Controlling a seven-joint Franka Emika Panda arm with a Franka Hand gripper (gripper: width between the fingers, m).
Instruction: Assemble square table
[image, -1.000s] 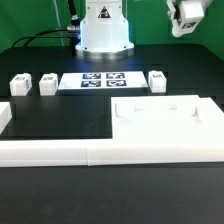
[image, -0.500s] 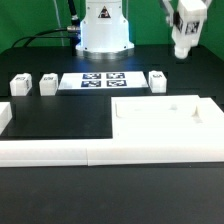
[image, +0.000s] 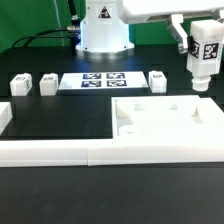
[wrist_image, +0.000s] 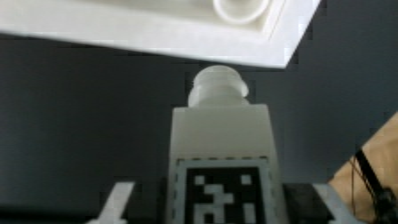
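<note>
The white square tabletop (image: 190, 128) lies flat at the exterior view's right, sockets up. My gripper (image: 201, 38) is shut on a white tagged leg (image: 204, 58) and holds it upright above the tabletop's far right corner. In the wrist view the leg (wrist_image: 222, 150) fills the space between the jaws of the gripper (wrist_image: 224, 208). Its rounded screw tip (wrist_image: 217, 84) points toward the tabletop corner (wrist_image: 160, 28), just short of a round socket (wrist_image: 242, 9). Three more legs stand at the back: two (image: 20, 84) (image: 47, 83) at the left, one (image: 157, 80) nearer the tabletop.
The marker board (image: 100, 80) lies flat at the back centre in front of the arm's base (image: 104, 30). Long white border rails run along the front (image: 80, 152) and the left edge (image: 5, 115). Black mat covers the middle.
The gripper has come down and moved to the exterior view's right with the leg. The leg has turned upright with its tag facing the camera, over the tabletop's far corner.
</note>
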